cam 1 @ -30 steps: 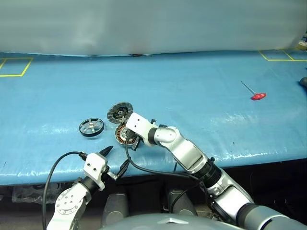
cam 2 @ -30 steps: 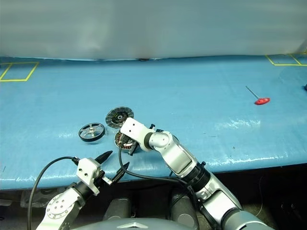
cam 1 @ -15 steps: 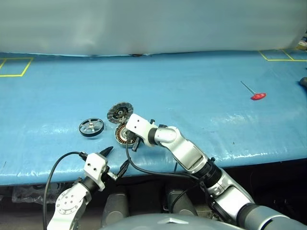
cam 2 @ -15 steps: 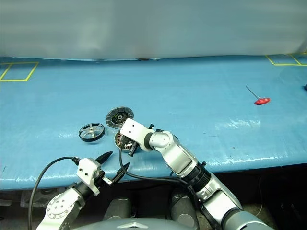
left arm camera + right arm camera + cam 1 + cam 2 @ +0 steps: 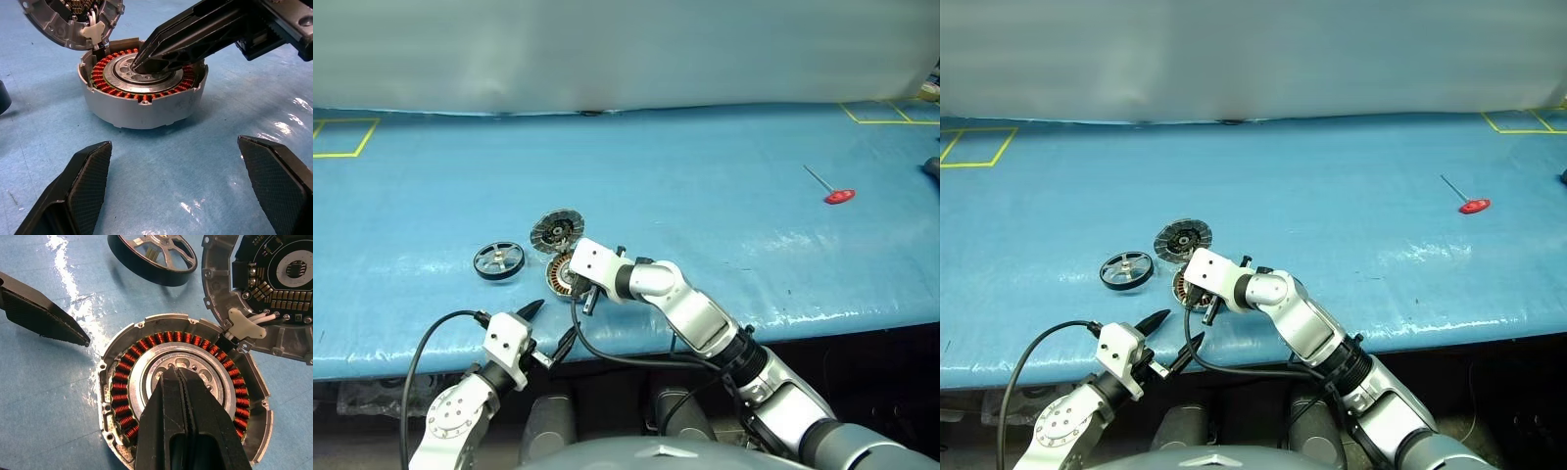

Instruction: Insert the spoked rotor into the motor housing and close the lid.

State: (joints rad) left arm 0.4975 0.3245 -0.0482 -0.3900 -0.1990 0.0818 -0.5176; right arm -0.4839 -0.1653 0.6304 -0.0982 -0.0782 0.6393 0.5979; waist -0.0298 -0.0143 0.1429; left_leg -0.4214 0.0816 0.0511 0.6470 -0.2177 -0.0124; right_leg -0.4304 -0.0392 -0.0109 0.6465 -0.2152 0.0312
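- The right gripper [image 5: 182,382] is pressed shut, empty, on the motor housing [image 5: 142,105] hub, partly hiding it.
- The left gripper [image 5: 176,181] is held wide, empty.
- The spoked rotor [image 5: 499,260] is left on the table [image 5: 724,196]; the lid [image 5: 264,293] is cut off.

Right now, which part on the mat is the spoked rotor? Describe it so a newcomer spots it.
On the blue mat, find the cluster near the front edge, left of centre. The spoked rotor lies flat at its left end, apart from the motor housing and the open lid. It alone has a dark ring with silver spokes and see-through gaps.

Matt metal housing [image 5: 142,105], seemingly copper windings [image 5: 128,368]
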